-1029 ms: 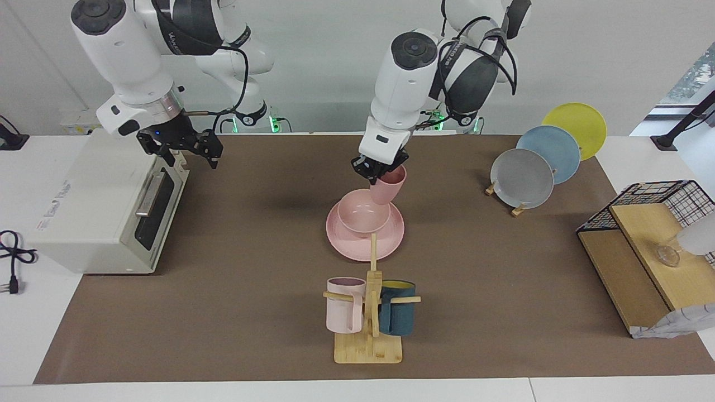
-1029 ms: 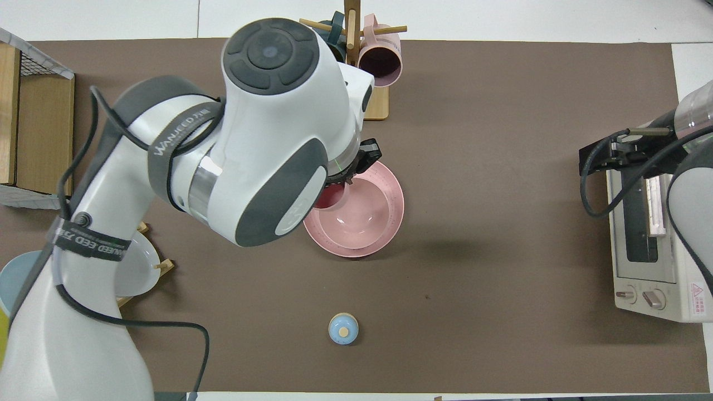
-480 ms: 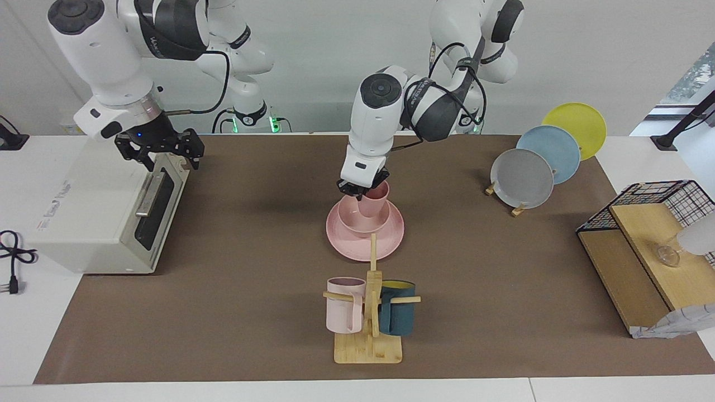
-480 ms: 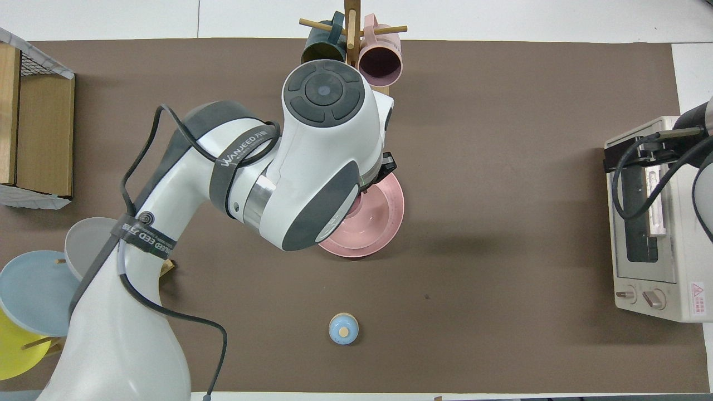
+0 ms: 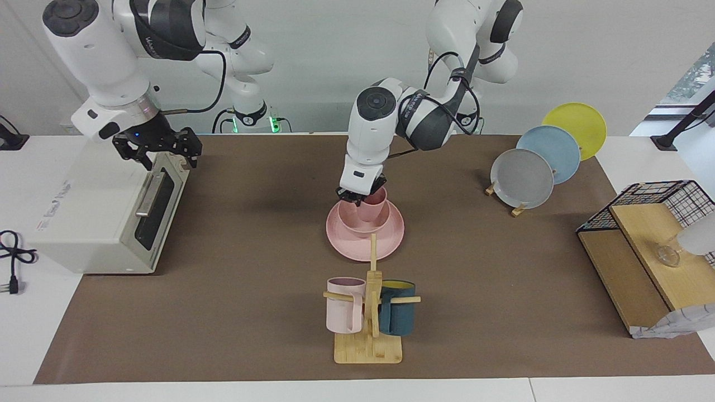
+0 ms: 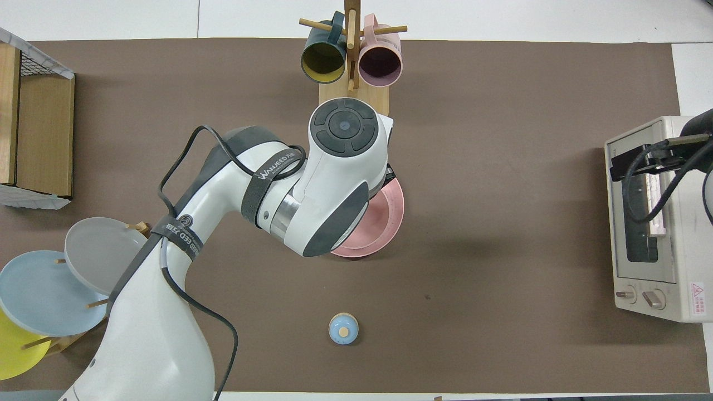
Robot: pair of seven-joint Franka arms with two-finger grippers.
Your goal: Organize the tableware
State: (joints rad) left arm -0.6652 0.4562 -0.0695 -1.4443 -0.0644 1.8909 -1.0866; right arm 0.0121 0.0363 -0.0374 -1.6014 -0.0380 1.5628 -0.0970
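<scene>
A brown mat (image 5: 234,268) covers a white table (image 5: 33,346) set against a pale wall. At the middle of the mat a pink plate (image 5: 391,237) carries a pink bowl (image 5: 349,221), and a pink cup (image 5: 373,205) stands upright inside the bowl with its mouth up. The left gripper (image 5: 356,195) is clamped on the cup's rim, while the right gripper (image 5: 158,146) hangs with its jaws wide over a toaster oven (image 5: 95,218).
</scene>
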